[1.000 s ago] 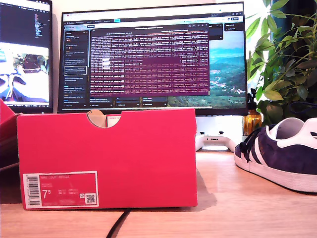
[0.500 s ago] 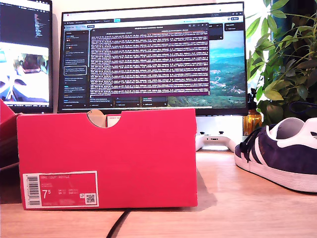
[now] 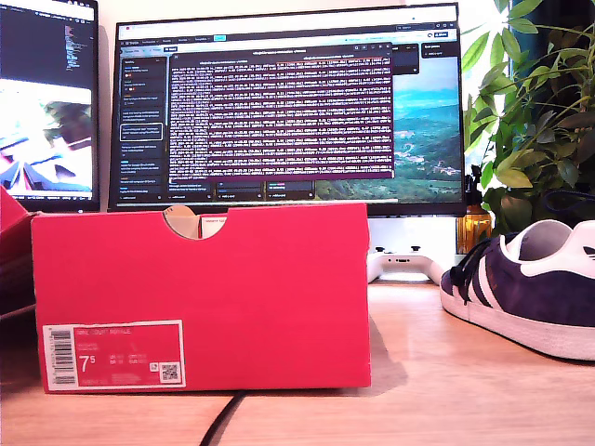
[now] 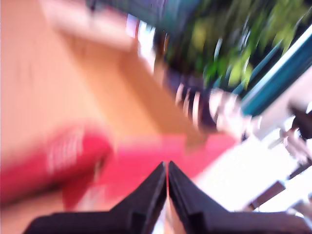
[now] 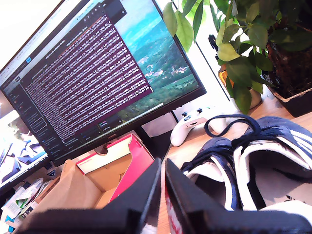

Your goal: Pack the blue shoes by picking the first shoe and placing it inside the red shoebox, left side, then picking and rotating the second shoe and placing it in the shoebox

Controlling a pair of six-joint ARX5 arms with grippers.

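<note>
- The blue shoes sit on the desk beside the red shoebox; none packed.
- My first gripper and my second gripper have jaws nearly together, empty.
- Suede uppers look soft, light; the firmer heel collar seems the best hold.

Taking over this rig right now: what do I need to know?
My first hand: jaws shut, nothing between them; its view is motion-blurred.
My second hand: jaws shut, apparently empty, above the table near the shoes.
Neither arm shows in the exterior view.
The blue shoes: both lie side by side on the table, beside the box; the exterior view shows only one, at its right edge.
The red shoebox: open, on the exterior view's left; the part of its inside that shows holds no shoe.
Done: nothing packed.
Left: place one shoe in the box, then rotate and place the other.
</note>
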